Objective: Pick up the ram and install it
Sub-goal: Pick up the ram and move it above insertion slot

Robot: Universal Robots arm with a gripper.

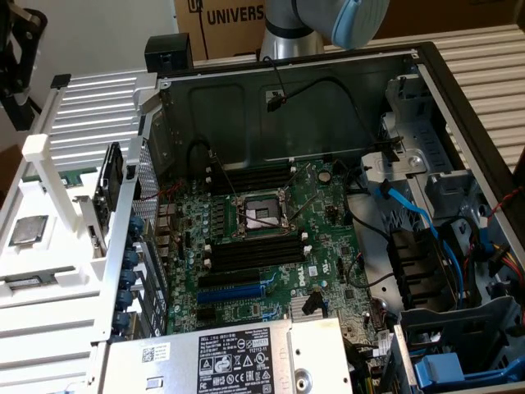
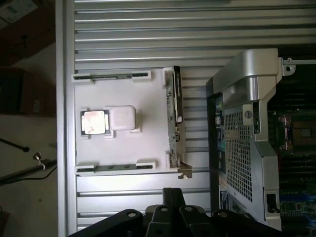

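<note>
One ram (image 1: 29,281) (image 2: 116,168) is listed, laid flat in a holder of the white tray (image 1: 57,254) (image 2: 148,143), apart from the gripper. In the exterior view the tray is placed at 9 o'clock of the open case (image 1: 459,107) (image 2: 247,74). A square chip (image 1: 26,230) (image 2: 94,122) is seated on the tray at 12 o'clock of the ram. A card (image 1: 107,185) (image 2: 175,116) is stood on edge between tray and case. Inside the case, the board (image 1: 328,238) is seen with long black slots (image 1: 250,250) at 6 o'clock of the socket (image 1: 258,215). The gripper (image 2: 171,195) is shown in both views, above the ribbed table (image 2: 148,29) just beside the tray, touching nothing; whether it is open or closed cannot be told. The arm (image 1: 328,20) is seen at 12 o'clock of the case
</note>
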